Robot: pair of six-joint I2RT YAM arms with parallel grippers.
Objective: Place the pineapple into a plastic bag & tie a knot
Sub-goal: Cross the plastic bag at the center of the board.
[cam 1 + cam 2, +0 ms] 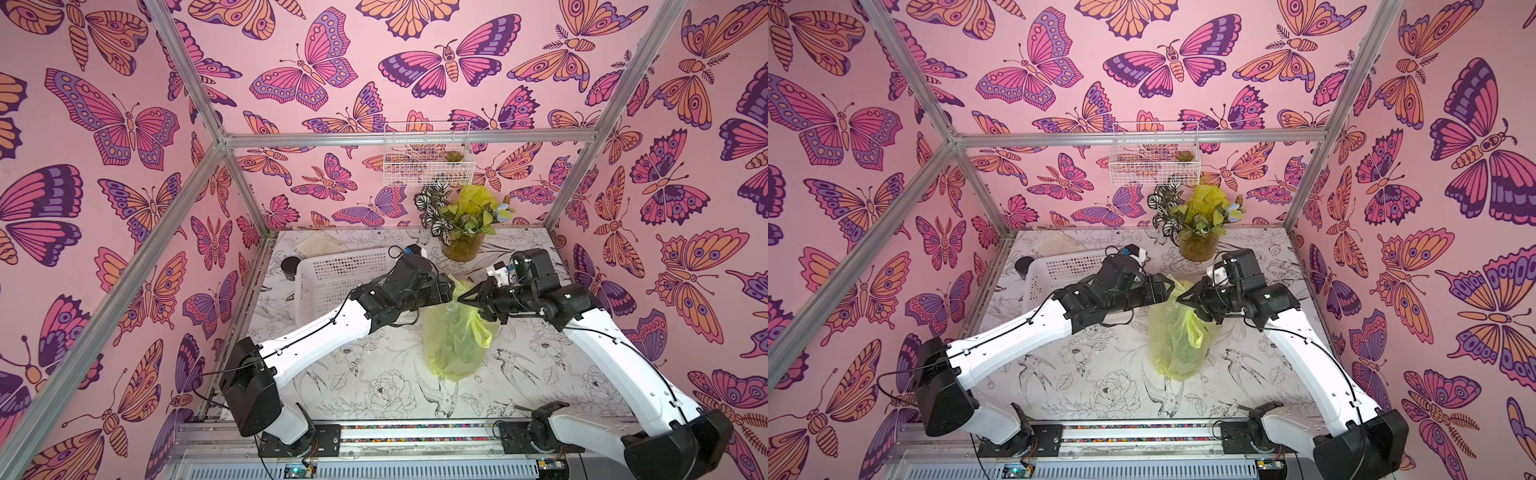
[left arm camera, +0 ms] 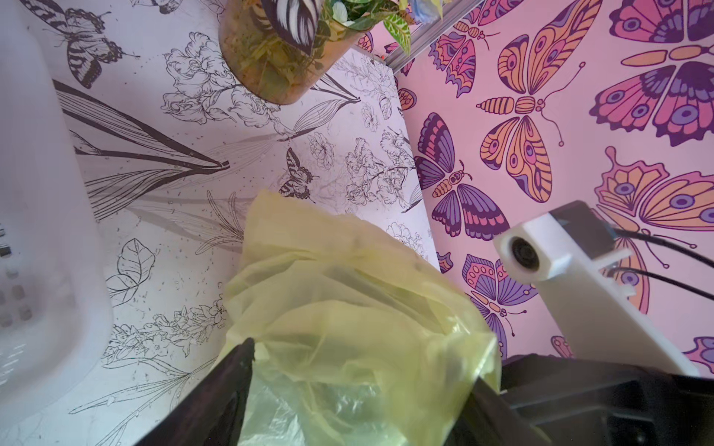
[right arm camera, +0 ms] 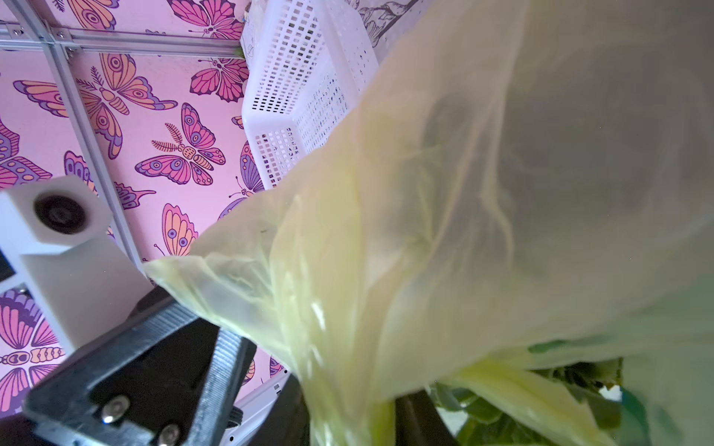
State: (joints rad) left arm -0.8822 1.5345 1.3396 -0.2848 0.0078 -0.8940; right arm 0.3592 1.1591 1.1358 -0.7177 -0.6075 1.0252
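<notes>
Plastic bag (image 1: 453,345): yellow-green, translucent, mid-table (image 1: 353,374). Long axis near-to-far; body lies on the near side of both grippers, mouth raised at the far end between them.
Pineapple (image 3: 483,421): green leaves under the film.
Left gripper (image 2: 361,367): fingers wide apart, film between.
Right gripper (image 1: 464,300): fingers pinched on a bunched fold of the mouth; both equally near.
No knot visible.

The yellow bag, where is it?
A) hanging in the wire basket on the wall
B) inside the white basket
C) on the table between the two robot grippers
C: the plastic bag sits on the table, with the left gripper and the right gripper at its top.
</notes>
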